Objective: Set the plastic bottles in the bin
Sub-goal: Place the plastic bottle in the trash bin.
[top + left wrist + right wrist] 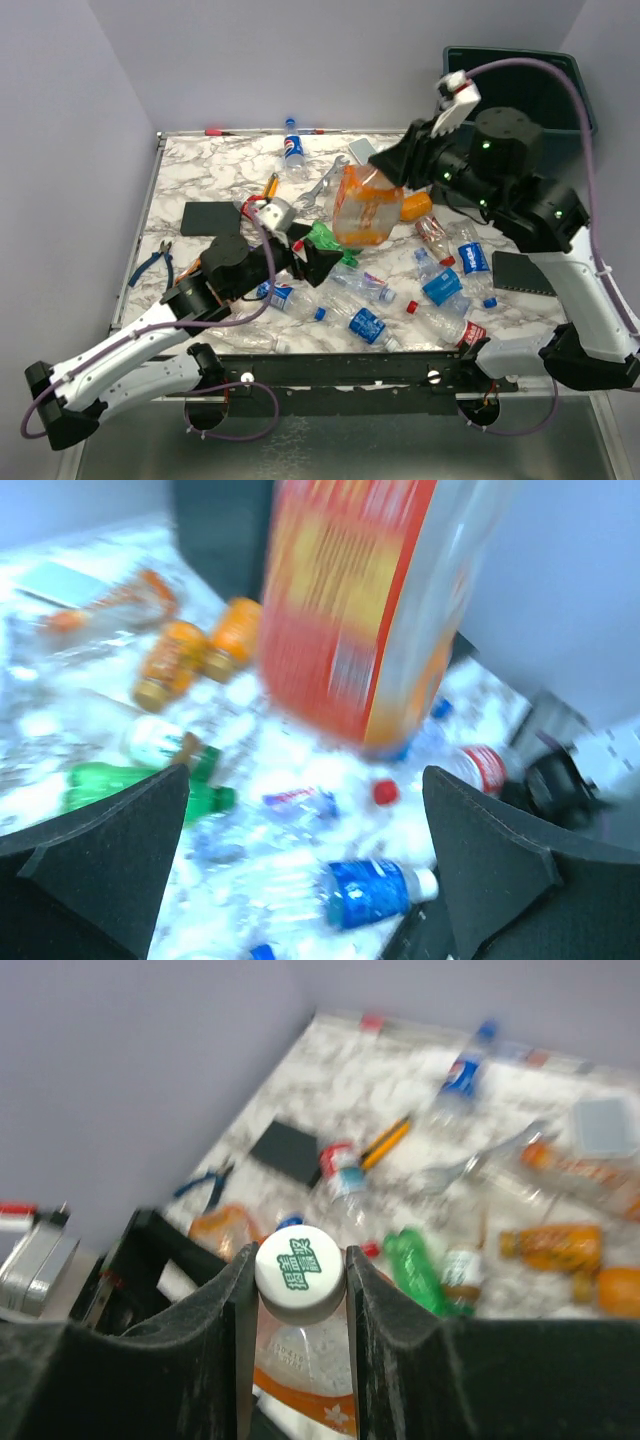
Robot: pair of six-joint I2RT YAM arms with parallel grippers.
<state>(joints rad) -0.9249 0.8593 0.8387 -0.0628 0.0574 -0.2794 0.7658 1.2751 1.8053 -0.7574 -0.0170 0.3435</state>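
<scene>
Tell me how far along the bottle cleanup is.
Done: unclear, the bin interior is dark. In hand: the right gripper clamps the big orange bottle by its cap, above the table. Remaining: many bottles lie there; the left gripper is open, empty.

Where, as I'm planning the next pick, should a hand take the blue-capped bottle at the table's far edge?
Grip the blue-capped bottle across its labelled middle, coming straight down from above. It appears to lie flat and alone, cap toward the far edge, with bare table on both sides to close into.
</scene>
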